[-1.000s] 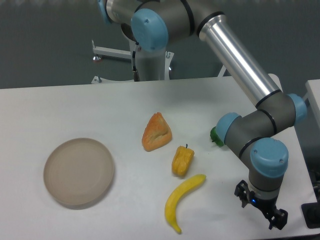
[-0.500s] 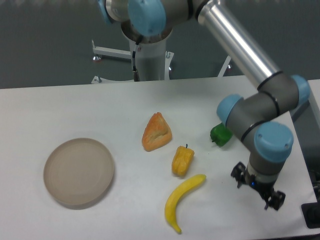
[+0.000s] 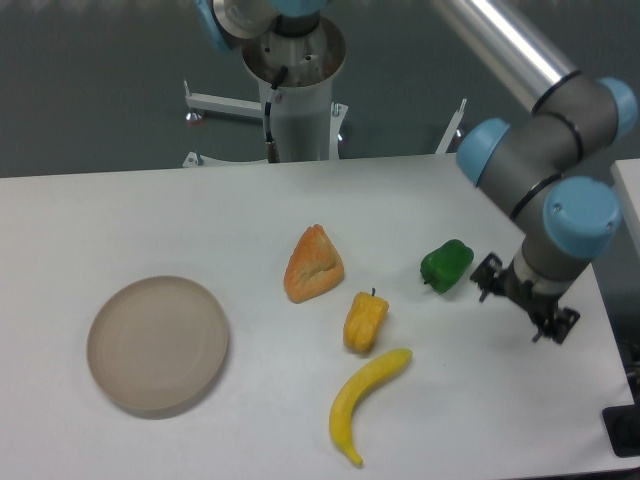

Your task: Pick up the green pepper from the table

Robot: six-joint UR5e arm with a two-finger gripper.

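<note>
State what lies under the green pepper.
The green pepper rests on the bare white table; the contact patch beneath it is hidden. The gripper is beside it, apart.

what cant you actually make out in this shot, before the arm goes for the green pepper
Fixed camera view, the only one:
- gap between tool and green pepper: they look apart, but one angle gives no depth or height above the table.
- green pepper's far side and underside: hidden by its own body.
- arm's upper links: cut off by the top edge.
</note>
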